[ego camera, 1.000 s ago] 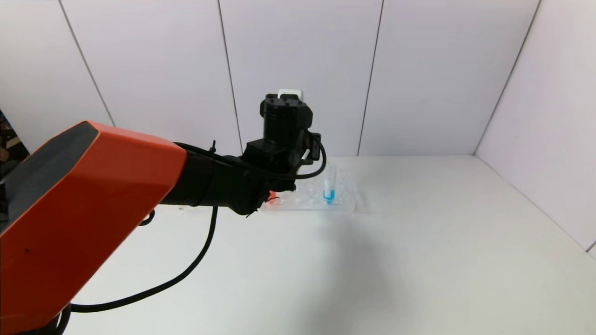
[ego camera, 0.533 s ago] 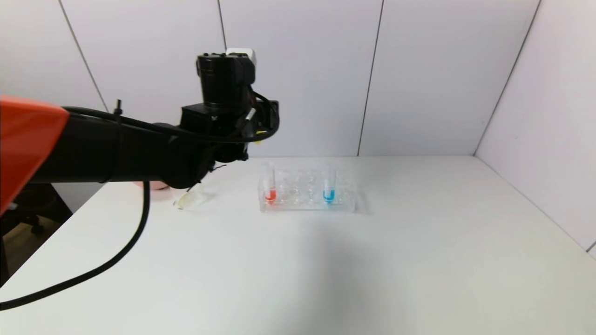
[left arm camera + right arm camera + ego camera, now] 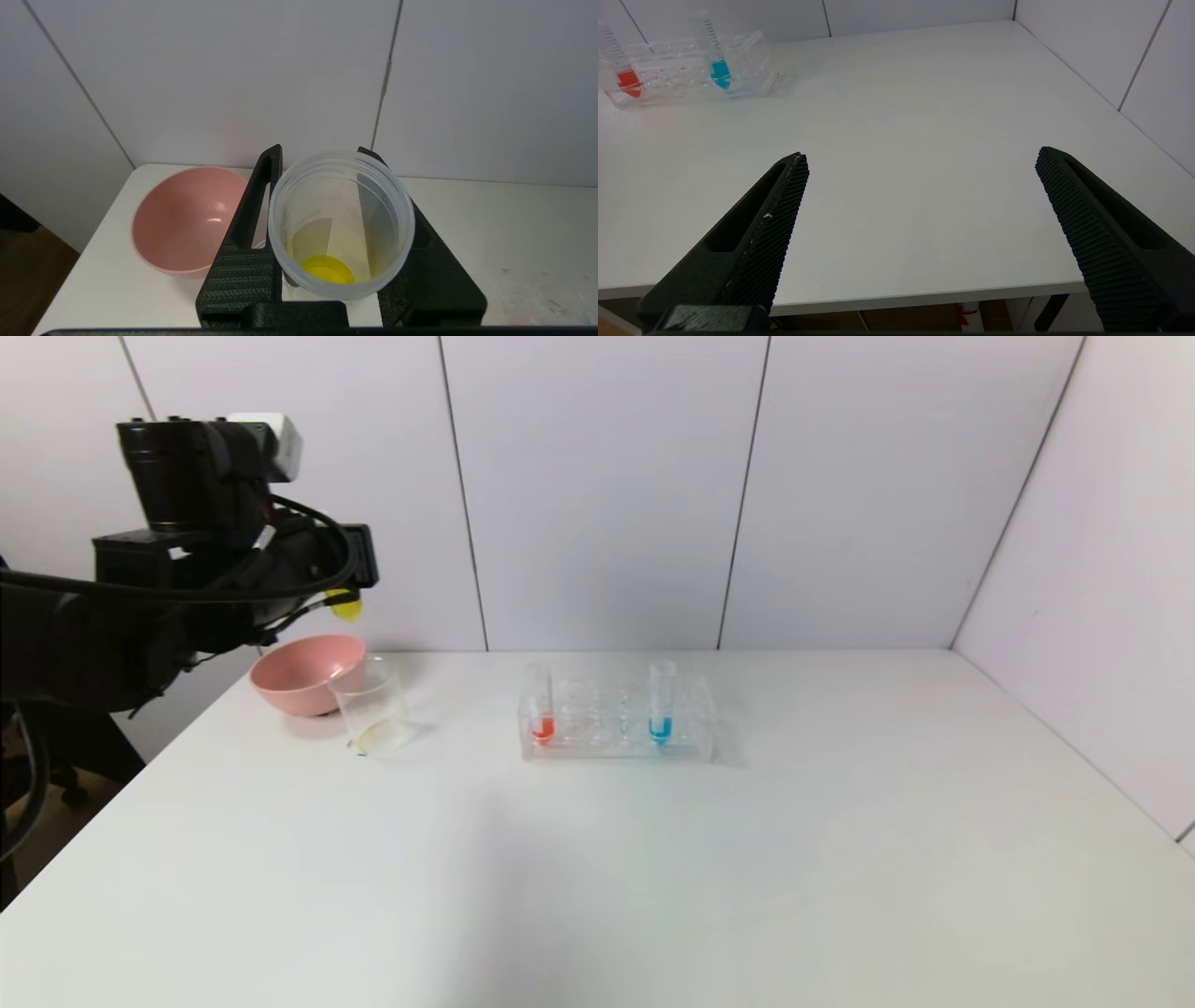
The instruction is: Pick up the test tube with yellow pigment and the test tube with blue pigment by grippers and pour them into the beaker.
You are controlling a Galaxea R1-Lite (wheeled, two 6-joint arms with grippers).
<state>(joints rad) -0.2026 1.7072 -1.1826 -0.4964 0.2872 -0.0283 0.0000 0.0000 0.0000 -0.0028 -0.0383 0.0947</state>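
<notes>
My left gripper (image 3: pixel 347 581) is shut on the test tube with yellow pigment (image 3: pixel 345 607). It holds the tube tilted in the air, above the pink bowl and the beaker (image 3: pixel 372 714). In the left wrist view the black fingers (image 3: pixel 252 205) clamp the tube (image 3: pixel 327 273), seen down its open mouth with yellow liquid in the tip. The beaker stands on the table with a faint yellow tint at its bottom. The test tube with blue pigment (image 3: pixel 661 707) stands upright in the clear rack (image 3: pixel 695 728), and also shows in the right wrist view (image 3: pixel 718 65). My right gripper (image 3: pixel 922 155) is open and empty over the table's near edge.
A pink bowl (image 3: pixel 308 674) sits just behind and left of the beaker, near the table's left edge. A red-tipped tube (image 3: pixel 542 709) stands at the rack's left end. White walls close the table at the back and on the right.
My left arm has swung left and upward, from in front of the rack to above the bowl and beaker, with the yellow tube in it. The rack, beaker and bowl now show.
</notes>
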